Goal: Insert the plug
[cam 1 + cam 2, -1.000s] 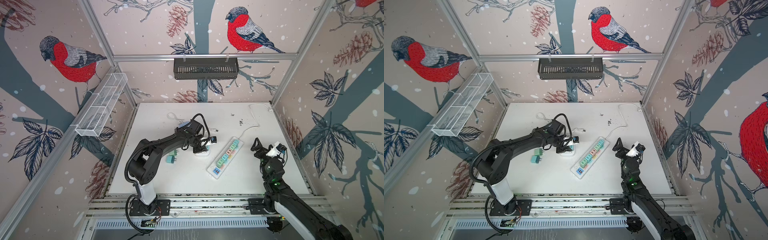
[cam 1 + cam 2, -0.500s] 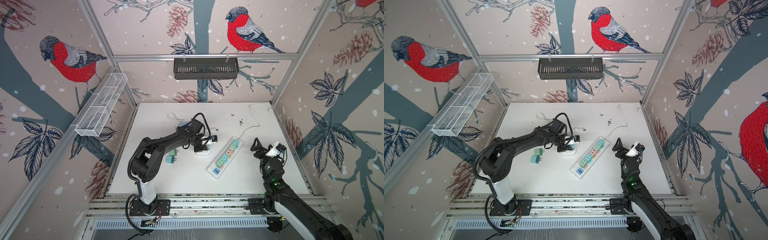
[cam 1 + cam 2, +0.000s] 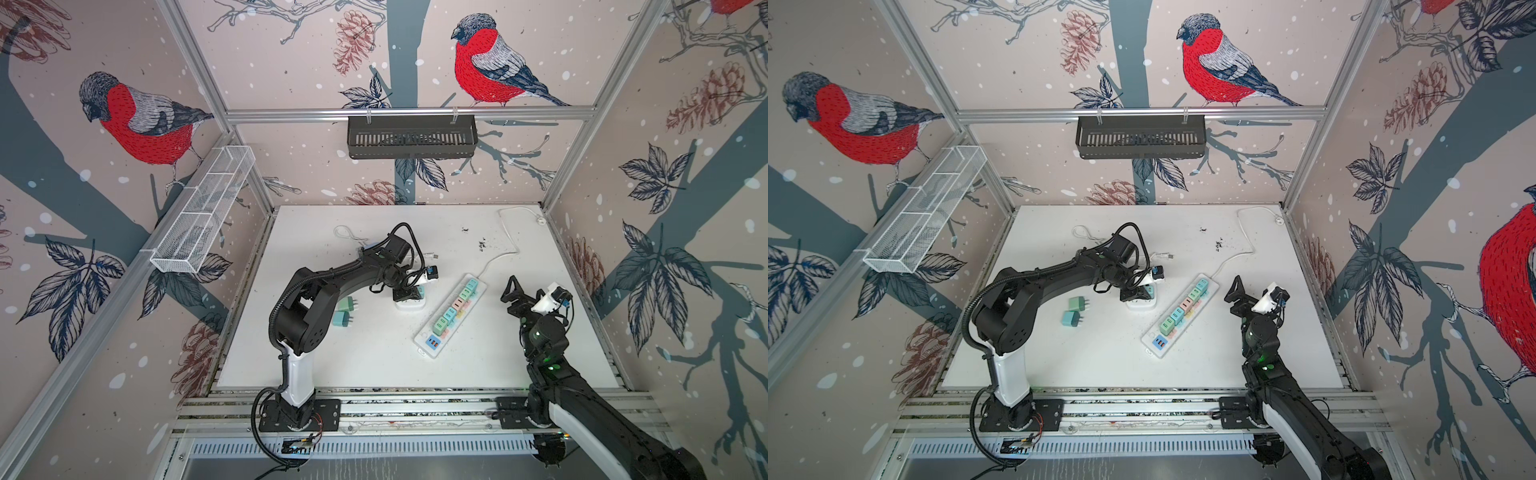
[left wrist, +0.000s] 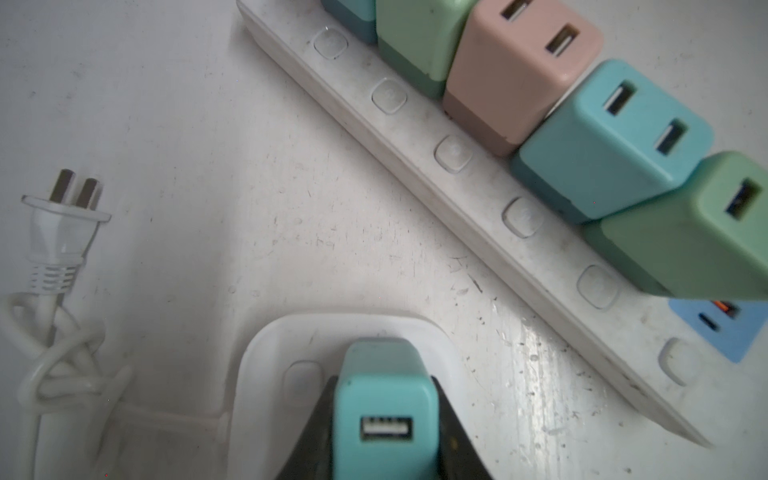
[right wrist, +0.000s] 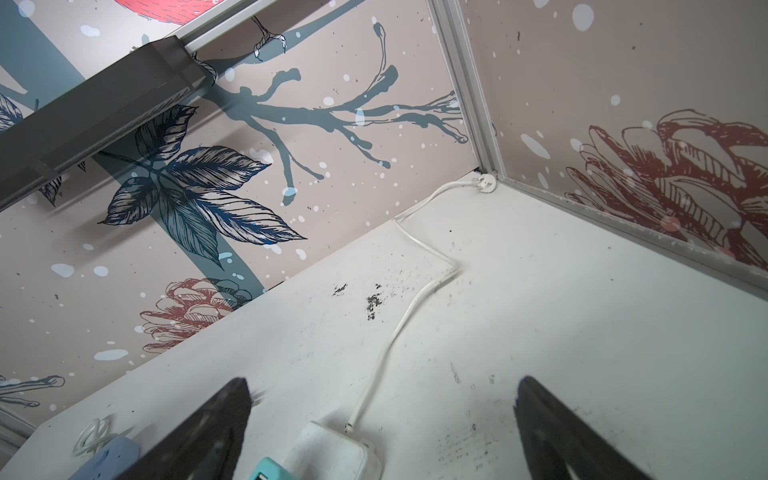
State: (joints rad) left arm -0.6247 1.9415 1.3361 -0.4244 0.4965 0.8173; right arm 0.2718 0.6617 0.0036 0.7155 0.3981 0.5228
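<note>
White table point(image 3: 374, 361): left gripper point(image 3: 408, 294) clenched on teal plug point(image 4: 384, 399) in socket point(image 4: 266, 365); right gripper point(image 5: 384, 382) spread, empty; power strip point(image 4: 478, 232) holds chargers point(image 4: 519, 70).

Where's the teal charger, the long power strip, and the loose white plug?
teal charger point(image 4: 386, 399): left wrist view, USB face.
power strip point(image 4: 486, 185): left wrist view, bare white top.
white plug point(image 4: 62, 232): left wrist view, body.

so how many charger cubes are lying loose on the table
2, side by side by the left arm's elbow: a mint-green plastic charger cube and a teal plastic charger cube. The arm may hide others.
</note>
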